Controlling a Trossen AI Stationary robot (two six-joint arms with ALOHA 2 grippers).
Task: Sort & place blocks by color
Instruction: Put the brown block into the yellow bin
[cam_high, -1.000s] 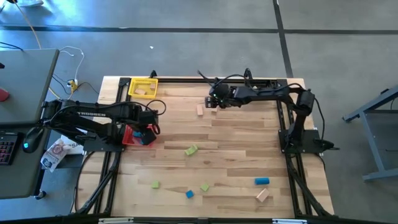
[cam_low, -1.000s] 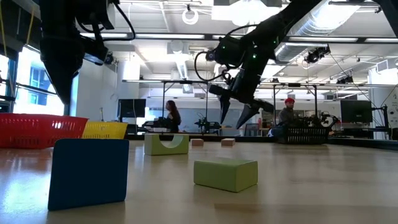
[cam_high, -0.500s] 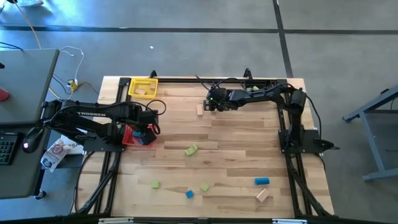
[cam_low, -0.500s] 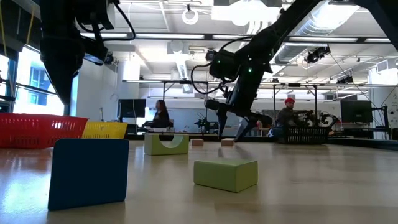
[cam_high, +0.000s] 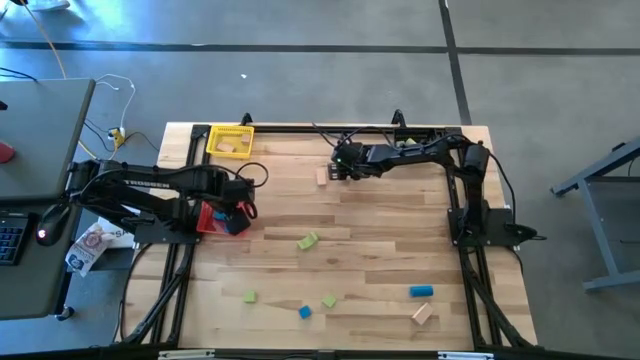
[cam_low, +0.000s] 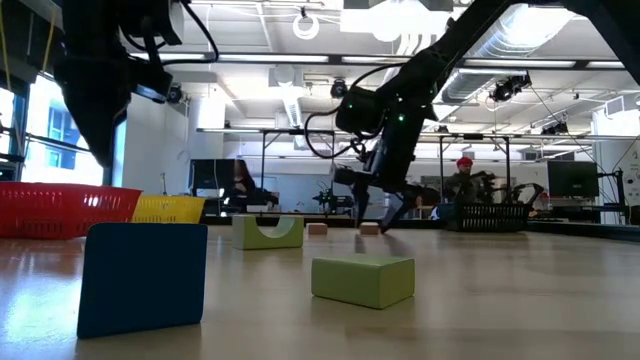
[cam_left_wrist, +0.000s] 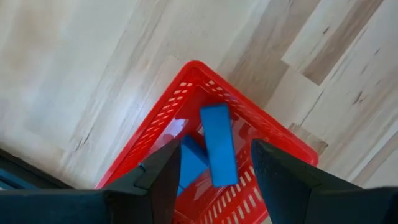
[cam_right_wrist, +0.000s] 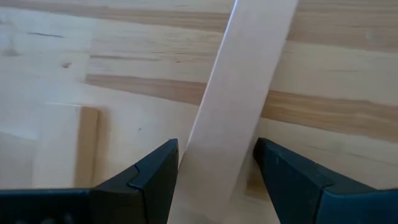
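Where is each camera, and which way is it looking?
High view: above the table, looking straight down; shows both arms, the left gripper over the red bin.
Low view: at tabletop height, looking across; right gripper comes down at the far blocks.
Left wrist view: on the left arm, looking down past its open fingers into the red bin holding blue blocks.
Right wrist view: on the right arm, open fingers straddling a tan bar.
Shared: the red bin.

Three green blocks (cam_high: 307, 241), two blue (cam_high: 421, 291) on the table (two more binned), three tan (cam_high: 423, 314), two bins (cam_high: 229, 140)
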